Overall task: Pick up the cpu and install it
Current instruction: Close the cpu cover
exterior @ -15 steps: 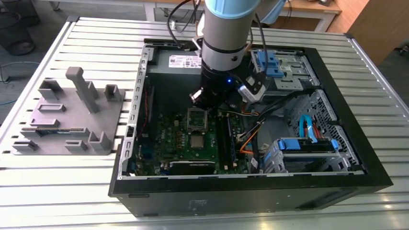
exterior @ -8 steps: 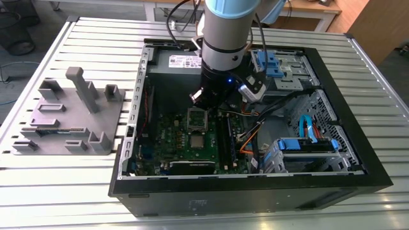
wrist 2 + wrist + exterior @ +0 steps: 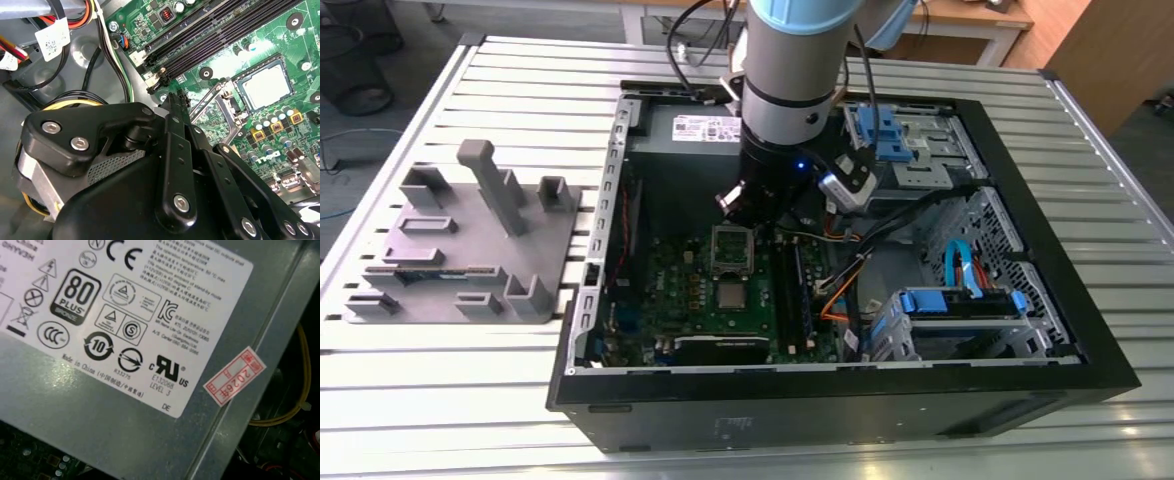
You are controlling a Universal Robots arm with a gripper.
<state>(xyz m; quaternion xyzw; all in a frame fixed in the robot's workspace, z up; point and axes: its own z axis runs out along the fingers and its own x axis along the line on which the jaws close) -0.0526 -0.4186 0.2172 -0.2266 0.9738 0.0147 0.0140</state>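
The cpu (image 3: 731,294) (image 3: 265,87) lies flat in the open socket on the green motherboard (image 3: 674,290) (image 3: 280,40), silver top up. The socket's metal frame (image 3: 731,250) (image 3: 212,102) is swung open beside it. My gripper (image 3: 747,208) (image 3: 176,99) hangs inside the computer case, just past the open frame on the side away from the cpu. It is shut with nothing in it, and its black links converge to a narrow tip close to the frame.
The black case wall (image 3: 854,400) rings the board. A grey power supply (image 3: 700,128) (image 3: 125,430) sits beside my arm, with cables (image 3: 854,270) and blue drive cages (image 3: 961,305) on the exterior view's right. A grey block-studded tray (image 3: 454,240) lies outside the case.
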